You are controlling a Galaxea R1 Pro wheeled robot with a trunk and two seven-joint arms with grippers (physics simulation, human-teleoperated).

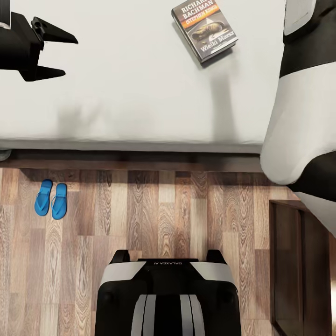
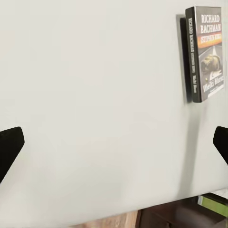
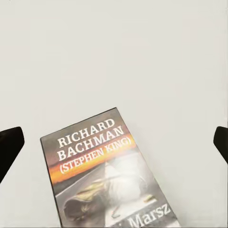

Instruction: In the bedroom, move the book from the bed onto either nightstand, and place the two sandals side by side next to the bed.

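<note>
The book [image 1: 204, 29] lies flat on the bed's off-white mattress [image 1: 130, 93], dark cover up with white lettering and an orange band. My left gripper [image 1: 70, 56] hovers open over the mattress, far to the left of the book [image 2: 205, 52]. In the right wrist view the book [image 3: 104, 175] lies close below my open right gripper [image 3: 114, 145], with nothing between the fingertips [image 3: 9, 147]. The two blue sandals [image 1: 43, 198] [image 1: 59, 201] sit side by side on the wood floor, just off the bed's dark frame [image 1: 130, 161].
The right arm's white and black shell [image 1: 303, 116] reaches over the bed's right part. A dark-brown nightstand [image 1: 298, 261] stands at the lower right on the plank floor [image 1: 177, 214]. My base [image 1: 168, 298] sits near the bed's side.
</note>
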